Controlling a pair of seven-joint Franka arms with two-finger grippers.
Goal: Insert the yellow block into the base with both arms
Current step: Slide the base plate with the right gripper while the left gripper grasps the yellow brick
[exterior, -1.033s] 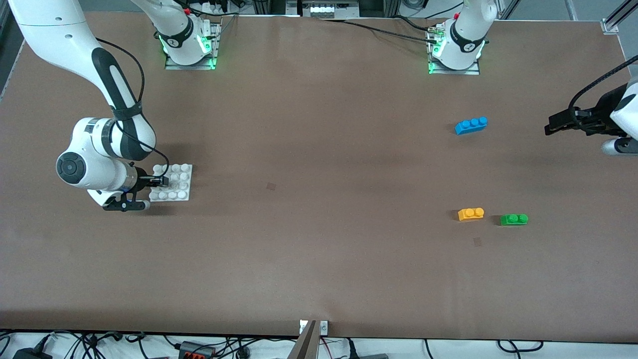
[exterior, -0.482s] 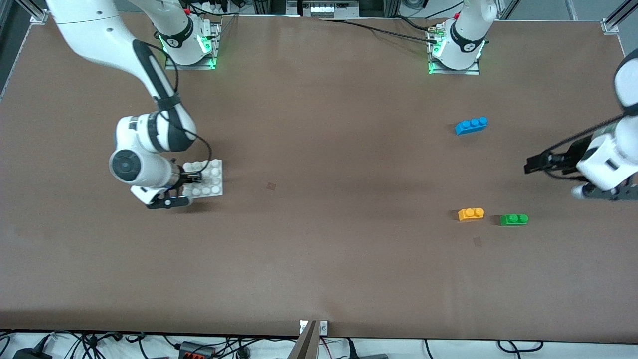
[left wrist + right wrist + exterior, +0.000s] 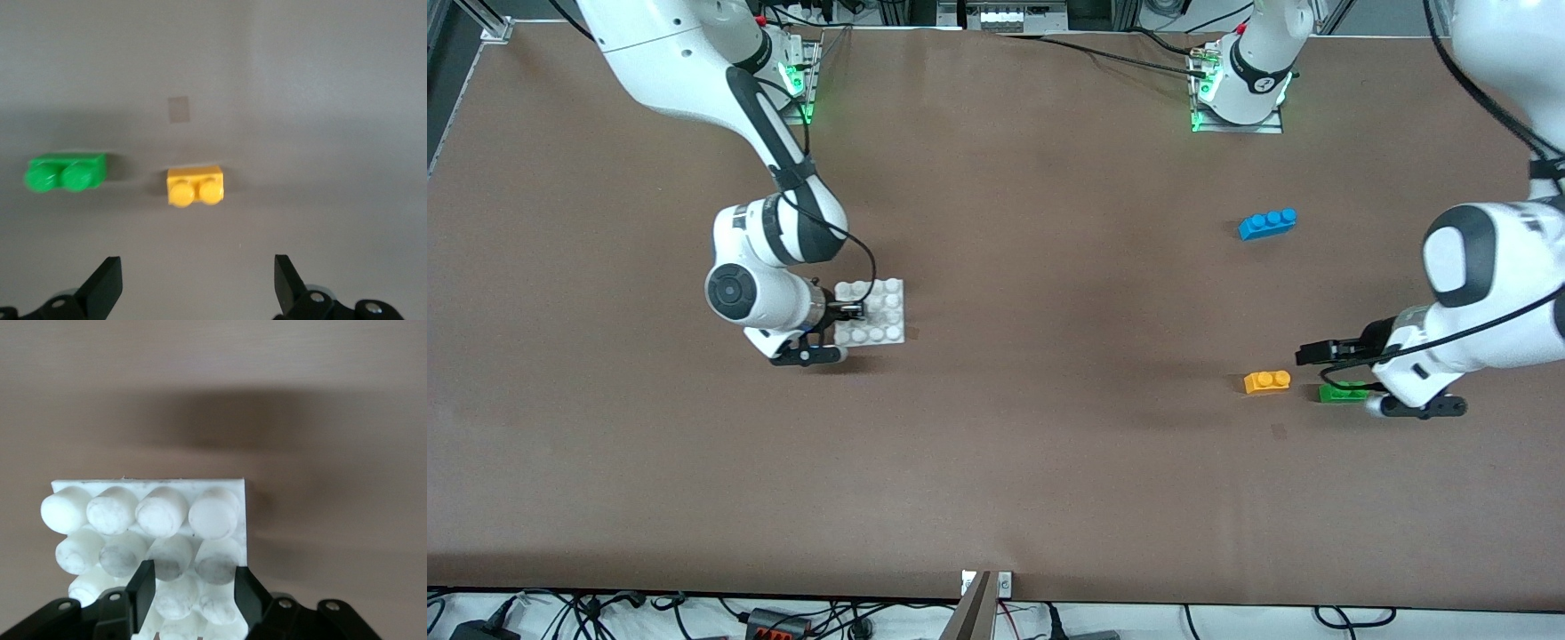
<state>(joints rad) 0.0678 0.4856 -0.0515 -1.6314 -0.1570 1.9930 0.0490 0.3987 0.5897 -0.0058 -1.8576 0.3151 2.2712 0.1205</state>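
Presently, findings as observed from the floor:

Hidden or cut off: the right gripper [image 3: 852, 310] covers the base's edge row of studs; the near studs run out of the right wrist view. The left gripper's body hides part of the green brick [image 3: 1341, 393] in the front view. Upper links of both arms leave the frame.

Right gripper: jaws pinched on the base [image 3: 876, 311], fingers [image 3: 148, 583] closed across studs at its edge, toward the right arm's end of the table. Whether the base is lifted or resting cannot be told.

Left gripper [image 3: 1316, 352]: jaws spread wide, holding nothing, well above the table beside the yellow block [image 3: 1267, 381].

Yellow block: on the table toward the left arm's end, studs up, untouched, well apart from the base. In the left wrist view [image 3: 195, 185] it sits between the open fingertips [image 3: 107, 280].

Green brick: just beside the yellow block, apart from it.

Blue brick [image 3: 1267, 223]: farther from the front camera than the yellow block.

Surface: brown table [image 3: 1049, 462], with a small darker square patch [image 3: 1279, 431] near the yellow block.

Room: cables [image 3: 783, 618] lie along the table's near edge; green lights glow at both arm bases.
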